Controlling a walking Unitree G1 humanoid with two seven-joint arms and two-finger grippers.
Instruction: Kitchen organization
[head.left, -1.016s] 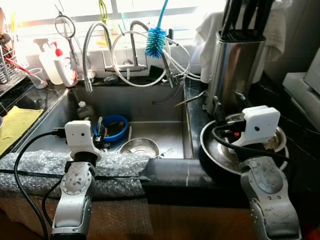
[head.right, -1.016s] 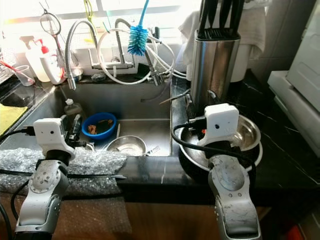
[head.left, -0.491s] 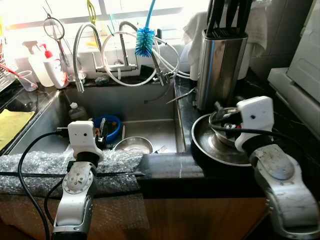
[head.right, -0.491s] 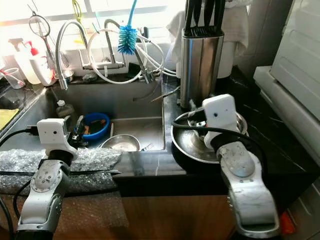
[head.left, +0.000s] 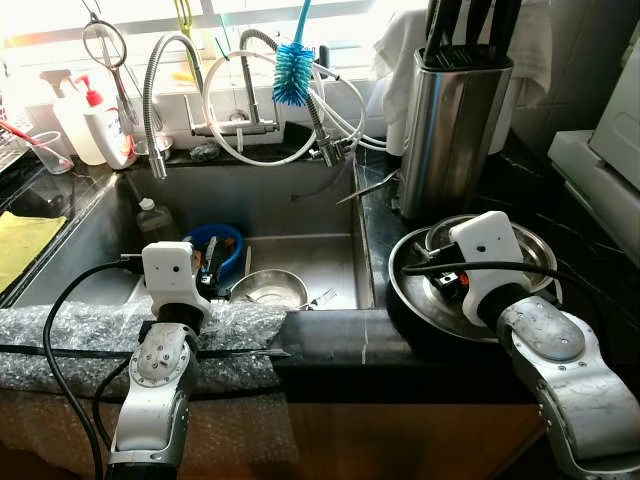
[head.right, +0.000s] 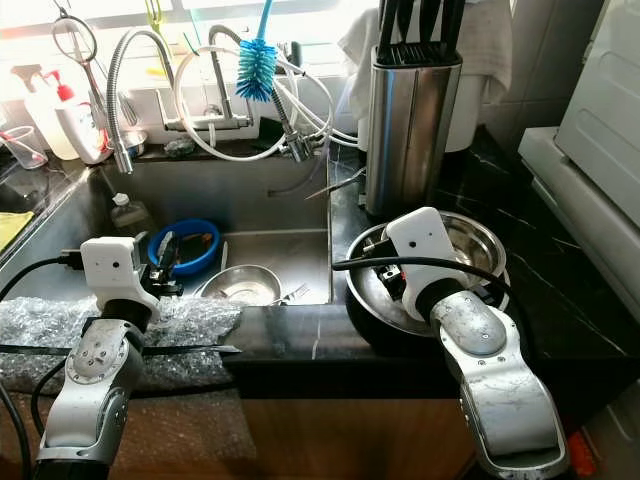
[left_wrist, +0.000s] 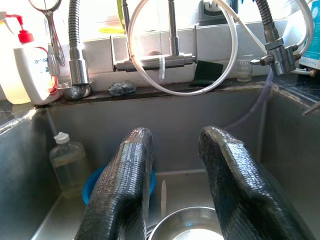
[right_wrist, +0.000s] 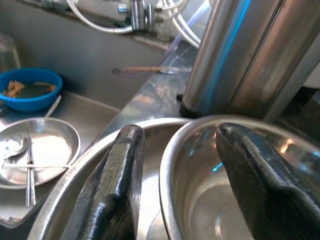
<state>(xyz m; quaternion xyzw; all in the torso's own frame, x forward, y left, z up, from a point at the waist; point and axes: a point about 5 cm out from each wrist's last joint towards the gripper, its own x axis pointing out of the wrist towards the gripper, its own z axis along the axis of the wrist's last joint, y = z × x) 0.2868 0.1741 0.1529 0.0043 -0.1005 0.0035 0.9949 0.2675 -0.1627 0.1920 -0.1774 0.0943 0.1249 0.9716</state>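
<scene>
Black counter beside a steel sink (head.left: 300, 215), dishes waiting to be sorted.

Right gripper (right_wrist: 182, 195) open, fingers (right_wrist: 112, 187) straddling the rim of the small bowl (right_wrist: 220, 200): one finger outside it, over the big bowl's wall, the other inside. Not closed on it yet. Small bowl sits nested in the big bowl (head.left: 420, 295) on the counter, just in front of the knife block (head.left: 452, 130). Looks like thin polished steel: light, stiff, slippery, so pinch the rim squarely or it'll likely skate. Left gripper (left_wrist: 175, 165) open, empty, hovering over the sink above a steel dish (head.left: 268, 290) and blue bowl (head.left: 222, 245). Bubble wrap (head.left: 90, 340) drapes the sink's front edge.
</scene>
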